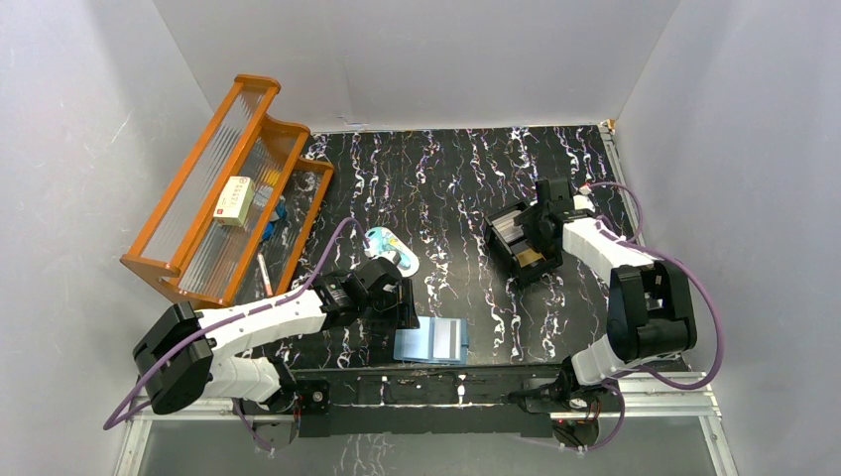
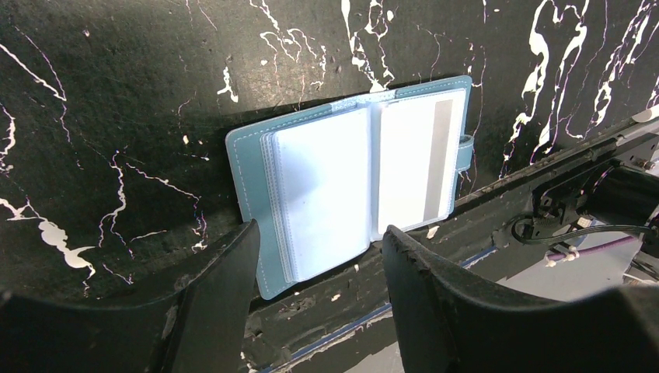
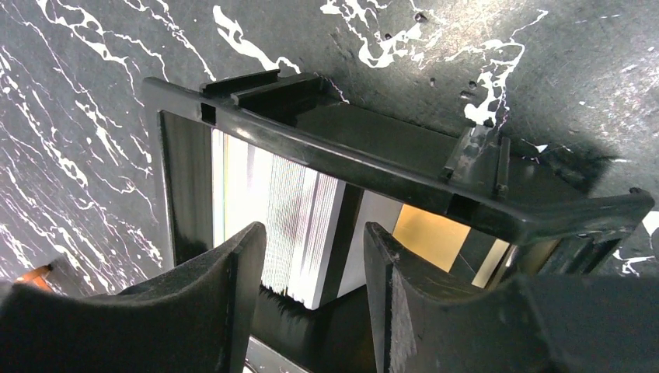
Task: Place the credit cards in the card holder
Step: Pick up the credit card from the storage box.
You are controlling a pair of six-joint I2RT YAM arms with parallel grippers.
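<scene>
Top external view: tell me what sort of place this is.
Probably a robot lab test cell: plain white walls box in a black marbled tabletop, a left arm and right arm are bolted at its near edge, and the card holder lies like a staged prop.

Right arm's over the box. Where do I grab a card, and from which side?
Pinch the top edge of an end card in the stack of pale cards, coming straight down through the open top of the box. The cards stand on edge, packed face to face, and the walls block sideways approaches. The right end effector hangs open above them.
</scene>
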